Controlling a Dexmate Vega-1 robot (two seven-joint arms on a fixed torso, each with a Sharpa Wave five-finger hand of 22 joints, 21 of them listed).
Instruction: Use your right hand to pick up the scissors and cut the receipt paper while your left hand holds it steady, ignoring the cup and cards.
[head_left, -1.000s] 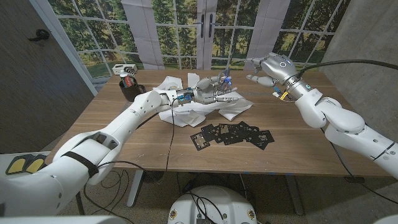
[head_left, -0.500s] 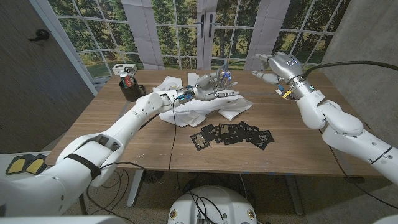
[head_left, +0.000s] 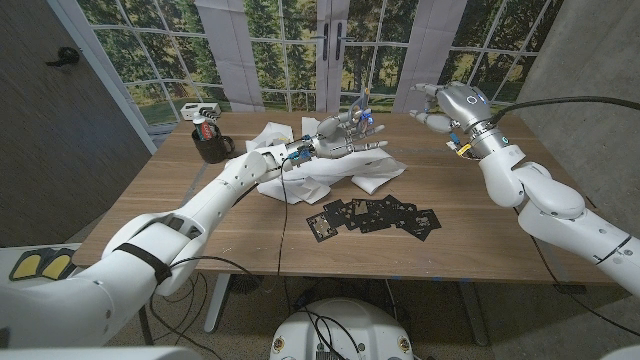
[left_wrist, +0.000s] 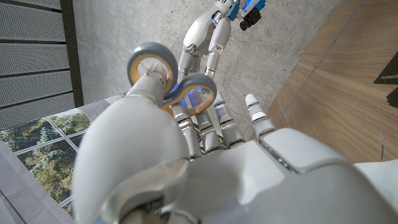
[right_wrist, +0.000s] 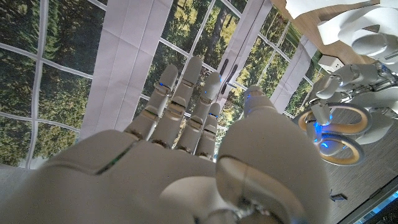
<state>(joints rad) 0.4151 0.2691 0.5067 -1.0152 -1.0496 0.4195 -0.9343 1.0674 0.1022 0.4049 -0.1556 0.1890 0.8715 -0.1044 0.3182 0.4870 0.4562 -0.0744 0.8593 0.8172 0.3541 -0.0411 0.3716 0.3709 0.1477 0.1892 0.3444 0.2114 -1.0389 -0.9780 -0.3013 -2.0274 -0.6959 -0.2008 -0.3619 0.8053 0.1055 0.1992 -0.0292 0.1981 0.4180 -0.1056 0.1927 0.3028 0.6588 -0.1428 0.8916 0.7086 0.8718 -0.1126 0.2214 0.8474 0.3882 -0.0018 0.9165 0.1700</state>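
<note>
Above the crumpled receipt paper (head_left: 325, 172) at the table's far middle, your left hand (head_left: 338, 140) holds the scissors (head_left: 362, 118) with their grey loops toward your right hand (head_left: 432, 108), which hangs near them with fingers apart and empty. Blades are hidden, so I cannot tell how the long axis lies. Below sit the wooden table (head_left: 200, 230) and cards (head_left: 375, 214), with the mug (head_left: 210, 145) well apart.
</note>
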